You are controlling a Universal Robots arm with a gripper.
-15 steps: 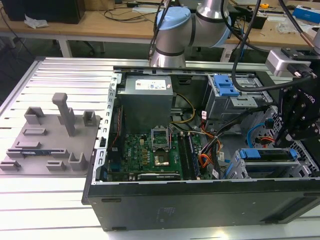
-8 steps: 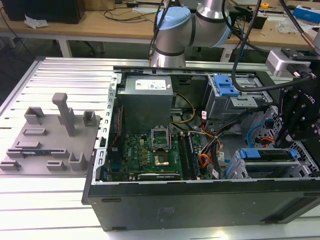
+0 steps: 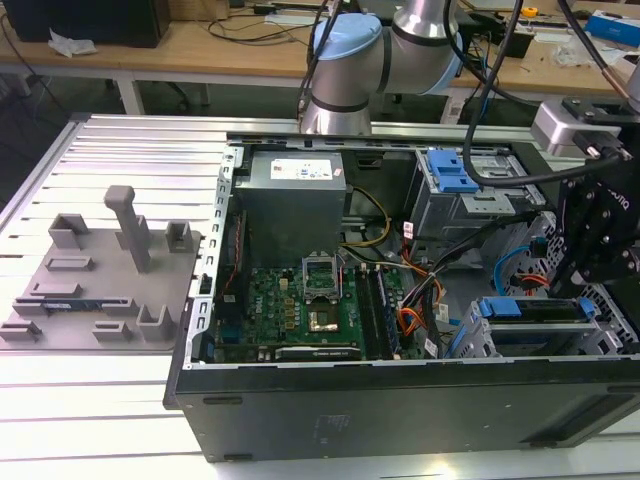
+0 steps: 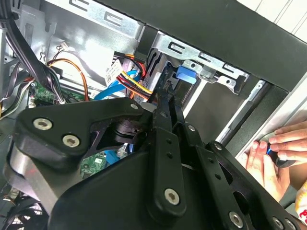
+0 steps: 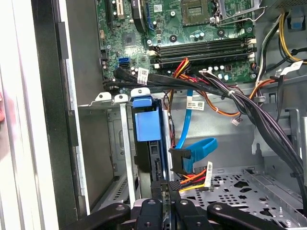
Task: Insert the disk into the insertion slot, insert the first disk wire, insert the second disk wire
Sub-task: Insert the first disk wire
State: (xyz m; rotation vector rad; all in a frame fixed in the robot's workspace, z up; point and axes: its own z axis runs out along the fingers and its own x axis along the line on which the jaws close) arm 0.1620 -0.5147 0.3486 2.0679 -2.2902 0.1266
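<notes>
While the disk [image 5: 146, 125] sits in the metal cage [image 5: 125, 140] ahead, the gripper [image 5: 168, 188] pinches the orange wire [image 5: 193, 181] at the disk's edge; open perforated floor [image 5: 240, 189] lies beside it.

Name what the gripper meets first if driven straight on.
Likely the blue-framed hard drive in the grey sheet-metal cage, right ahead of the gripper; the black plug on the light-blue flat cable lies close beside.

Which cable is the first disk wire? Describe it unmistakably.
In the first wrist view, find the green motherboard, then the disk in its bright blue frame. The first disk wire runs beside that frame: a bundle of orange, red, yellow and black wires at the gripper's fingertips, unlike the round black cables and flat light-blue ribbon nearby.
</notes>
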